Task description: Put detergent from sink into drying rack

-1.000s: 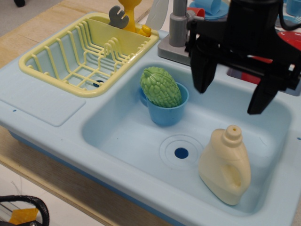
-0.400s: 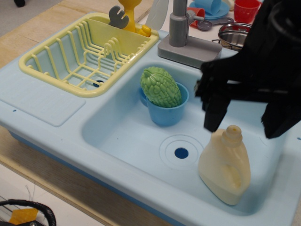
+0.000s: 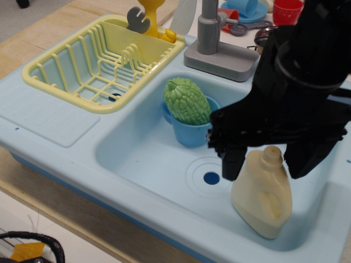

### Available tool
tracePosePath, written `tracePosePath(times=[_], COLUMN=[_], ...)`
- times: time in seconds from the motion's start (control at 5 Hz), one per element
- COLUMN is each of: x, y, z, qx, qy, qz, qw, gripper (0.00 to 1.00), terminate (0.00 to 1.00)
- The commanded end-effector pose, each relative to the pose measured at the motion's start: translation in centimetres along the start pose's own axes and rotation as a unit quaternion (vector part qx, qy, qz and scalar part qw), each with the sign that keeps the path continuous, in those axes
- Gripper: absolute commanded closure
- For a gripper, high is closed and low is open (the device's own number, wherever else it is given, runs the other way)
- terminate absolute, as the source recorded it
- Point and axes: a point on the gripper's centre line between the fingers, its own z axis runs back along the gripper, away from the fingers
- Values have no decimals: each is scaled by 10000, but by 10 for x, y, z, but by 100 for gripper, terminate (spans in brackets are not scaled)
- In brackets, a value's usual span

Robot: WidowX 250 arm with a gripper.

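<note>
At the far left the rack point(image 3: 82, 66) sits set into the pale blue counter, its open bars bare except for a row of upright prongs near the middle; through its floor a dark hole shows. In a compartment along its back edge stand a yellow utensil point(image 3: 151, 16) and a grey one point(image 3: 137, 19) with a notched head. Right of the rack a grey faucet point(image 3: 211, 38) rises from a grey base behind the sink point(image 3: 142, 156). Inside the sink, near its back left corner, a small blue cup point(image 3: 192, 131) holds a bumpy green vegetable point(image 3: 187, 101) that stands up out of its mouth and leans toward the rack. Ahead of the cup, on the sink floor, is the round drain point(image 3: 211, 177) ringed by circles. Just right of the drain the detergent point(image 3: 263, 197) stands upright on the sink floor, cap up, handle facing the camera. The black gripper point(image 3: 267, 161) hangs low over it with its jaws spread wide, one finger point(image 3: 233, 161) just left of the bottle's shoulder and the other to the right of the cap, the cap between them; whether either finger touches the bottle cannot be told. Behind the arm, at the top right, a red cup point(image 3: 286, 11) and blue dishes point(image 3: 244, 8) sit on the table.
</note>
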Motion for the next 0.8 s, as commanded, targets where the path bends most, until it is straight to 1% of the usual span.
tracePosePath(times=[0.0,0.2,0.4,0.6], x=[5,3,-3,-9], y=[-5,-8,-11,-10], z=[-1,-5,-18,-25], qx=[-323,-390,-491,-465], qy=[-105,-146,-44,-20], qz=[183,130,164,360], qw=[9993,9990,9986,9983], gripper=[0,0,0,100], terminate=[0,0,0,0])
